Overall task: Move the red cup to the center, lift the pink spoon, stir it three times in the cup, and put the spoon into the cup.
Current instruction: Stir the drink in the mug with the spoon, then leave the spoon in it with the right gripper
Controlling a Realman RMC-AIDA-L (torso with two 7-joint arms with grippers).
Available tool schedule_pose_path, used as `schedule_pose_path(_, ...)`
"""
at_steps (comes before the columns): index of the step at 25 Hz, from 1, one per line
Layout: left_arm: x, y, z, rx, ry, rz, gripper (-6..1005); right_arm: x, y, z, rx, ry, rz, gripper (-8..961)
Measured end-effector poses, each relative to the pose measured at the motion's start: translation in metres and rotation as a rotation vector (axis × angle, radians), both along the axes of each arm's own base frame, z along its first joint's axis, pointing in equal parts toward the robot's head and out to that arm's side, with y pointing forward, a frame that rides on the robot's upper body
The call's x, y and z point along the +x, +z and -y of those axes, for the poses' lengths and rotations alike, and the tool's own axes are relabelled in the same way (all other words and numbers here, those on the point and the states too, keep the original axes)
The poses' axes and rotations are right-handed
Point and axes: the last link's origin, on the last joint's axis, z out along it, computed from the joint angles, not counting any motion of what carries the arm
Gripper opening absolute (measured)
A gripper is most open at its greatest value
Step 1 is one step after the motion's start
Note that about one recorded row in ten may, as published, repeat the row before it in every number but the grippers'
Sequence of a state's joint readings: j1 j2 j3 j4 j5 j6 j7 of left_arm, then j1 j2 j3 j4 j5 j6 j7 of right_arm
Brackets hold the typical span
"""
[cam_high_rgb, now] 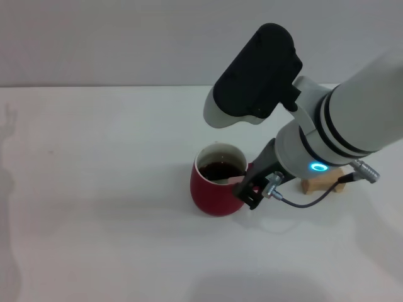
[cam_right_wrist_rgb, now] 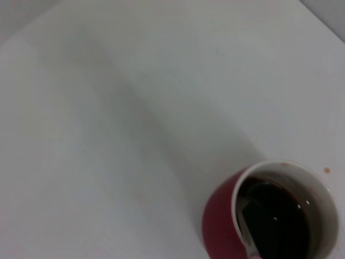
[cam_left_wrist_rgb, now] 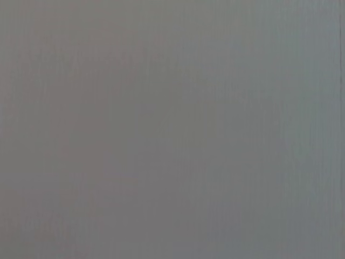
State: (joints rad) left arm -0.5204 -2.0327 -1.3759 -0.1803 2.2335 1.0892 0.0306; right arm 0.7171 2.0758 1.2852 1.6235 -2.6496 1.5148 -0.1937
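head view: the red cup (cam_high_rgb: 217, 187) stands on the white tabletop (cam_high_rgb: 94, 189) near its middle, holding dark liquid. the right claw (cam_high_rgb: 250, 186) sits just beside the cup's rim on the robot's right side, reaching in from that side, so the cup lies to the claw's left and slightly below. a bit of the pink spoon (cam_high_rgb: 233, 179) shows between the claw and the liquid, its long axis slanting from the claw down into the cup. the claw looks clenched on the spoon's handle, though the fingers are partly hidden by the wrist. a tan wooden block (cam_high_rgb: 321, 182) lies behind the right arm, apart from the cup. the left arm is not seen here.

left wrist view: only a flat grey surface; neither cup nor spoon nor the left claw shows.

right wrist view: the red cup (cam_right_wrist_rgb: 275, 216) appears from above, and the spoon's grey metal neck (cam_right_wrist_rgb: 245, 226) runs along the inner wall into the dark liquid. the bowl seems sunk. my reading: the stirring or letting go is the step in hand, and the right arm is the one placed for it.
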Motion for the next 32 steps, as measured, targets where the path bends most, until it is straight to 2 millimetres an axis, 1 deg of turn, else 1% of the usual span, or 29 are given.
schedule_pose_path(4, 0.0, 0.0, 0.0, 0.0, 0.0, 0.0, 844, -0.003, -0.001, -0.005, 0.008, 0.017, -0.017, 154)
schedule_pose_path(5, 0.0, 0.0, -0.001, -0.001, 0.0, 0.0, 844, -0.003, -0.002, -0.011, 0.019, 0.02, -0.021, 154)
schedule_pose_path(7, 0.001, 0.0, -0.001, -0.001, -0.001, -0.001, 844, -0.003, -0.002, -0.013, 0.024, 0.019, -0.022, 153)
schedule_pose_path(9, 0.001, 0.0, -0.001, -0.002, -0.001, -0.001, 844, -0.002, -0.002, -0.02, 0.037, 0.018, -0.021, 153)
schedule_pose_path(10, 0.001, 0.0, -0.001, -0.003, -0.001, -0.001, 844, 0.002, 0.001, -0.027, 0.061, 0.017, -0.014, 153)
schedule_pose_path(11, 0.001, -0.001, -0.001, -0.004, -0.001, 0.0, 844, 0.003, 0.002, -0.031, 0.075, 0.018, -0.007, 153)
schedule_pose_path(15, 0.001, -0.002, -0.001, -0.006, 0.0, 0.002, 844, 0.008, 0.007, -0.038, 0.117, 0.019, 0.017, 153)
schedule_pose_path(19, 0.001, -0.002, -0.001, -0.006, 0.0, 0.002, 844, 0.009, 0.01, -0.037, 0.116, 0.01, 0.028, 153)
schedule_pose_path(21, 0.001, -0.002, -0.001, -0.006, 0.0, 0.003, 844, 0.005, 0.012, -0.028, 0.097, 0.02, 0.026, 153)
schedule_pose_path(24, 0.001, -0.002, -0.001, -0.006, 0.0, 0.003, 844, 0.002, 0.012, -0.025, 0.089, 0.025, 0.02, 153)
schedule_pose_path(25, 0.001, -0.002, -0.001, -0.006, -0.001, 0.003, 844, -0.002, 0.011, -0.02, 0.07, 0.032, 0.002, 153)
schedule_pose_path(27, 0.001, -0.002, -0.001, -0.006, -0.001, 0.003, 844, -0.005, 0.009, -0.017, 0.051, 0.032, -0.019, 153)
schedule_pose_path(31, 0.001, -0.002, -0.001, -0.006, -0.001, 0.003, 844, -0.009, 0.008, -0.019, 0.056, 0.041, -0.036, 153)
schedule_pose_path(32, 0.001, -0.002, -0.001, -0.006, -0.001, 0.003, 844, -0.01, 0.007, -0.023, 0.068, 0.045, -0.045, 153)
